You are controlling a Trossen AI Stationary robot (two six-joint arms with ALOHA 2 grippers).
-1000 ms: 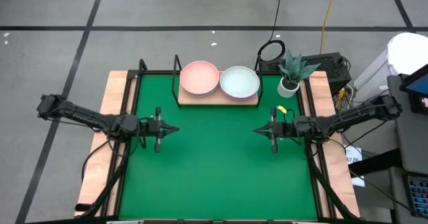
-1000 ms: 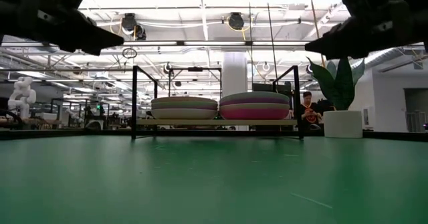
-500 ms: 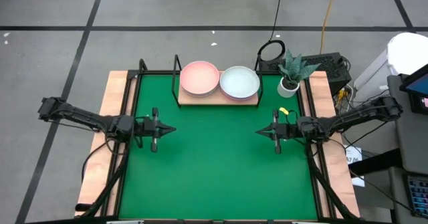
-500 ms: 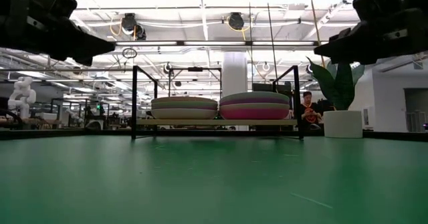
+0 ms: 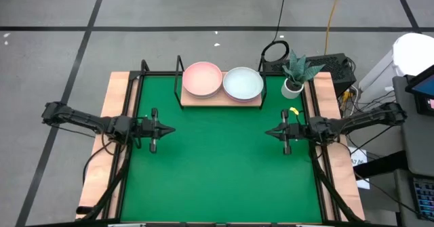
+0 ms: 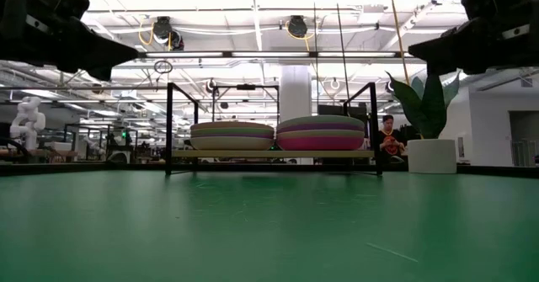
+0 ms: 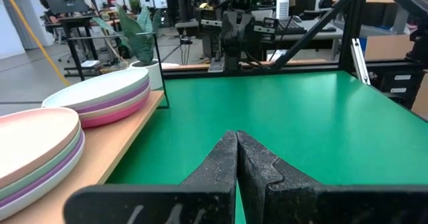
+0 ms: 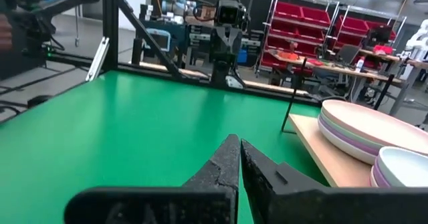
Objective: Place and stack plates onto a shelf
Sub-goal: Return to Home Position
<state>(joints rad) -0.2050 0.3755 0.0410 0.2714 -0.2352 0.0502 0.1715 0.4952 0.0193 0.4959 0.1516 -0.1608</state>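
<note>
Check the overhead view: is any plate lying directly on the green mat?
No: both the pink-topped stack and the pale-topped stack rest on the wooden shelf.

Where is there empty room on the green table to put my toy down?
The widest bare patch is the green mat between the left gripper and the right gripper, running to the edge away from the shelf. The strip between grippers and shelf is bare too. The shelf is crowded: the pink-topped stack and pale-topped stack fill it.

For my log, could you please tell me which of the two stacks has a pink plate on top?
The stack farther from the plant has the pink top; the other stack, nearer the plant, is topped by a pale plate.
</note>
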